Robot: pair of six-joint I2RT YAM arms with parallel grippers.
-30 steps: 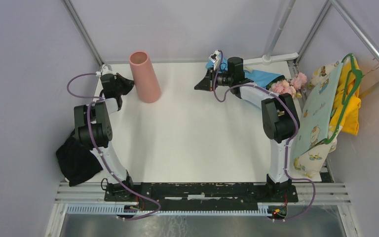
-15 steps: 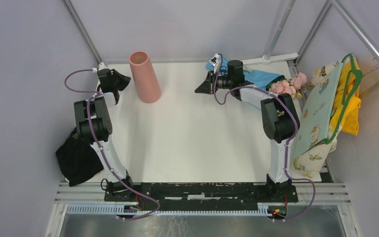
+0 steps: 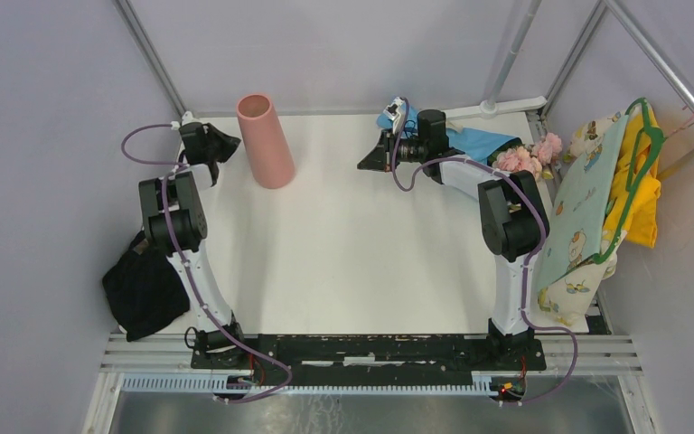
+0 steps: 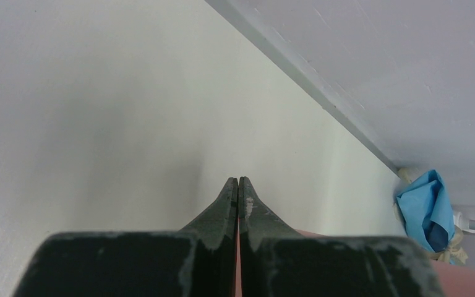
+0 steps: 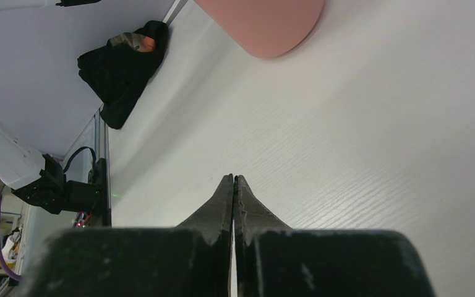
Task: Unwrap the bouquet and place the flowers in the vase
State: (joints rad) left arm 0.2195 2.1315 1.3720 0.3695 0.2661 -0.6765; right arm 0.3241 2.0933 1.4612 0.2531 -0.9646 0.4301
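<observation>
Both shut and empty: left hand just beside upright vase at worktop back-left, right hand near wrapped bouquet lying back-right, partly behind the arm.

At the far right corner of the table, the right arm covers much of the bouquet, and the stems of the flowers are out of sight. The right wrist view's top edge cuts off the vase. In the left wrist view only a strip of it shows behind the left tool.
</observation>
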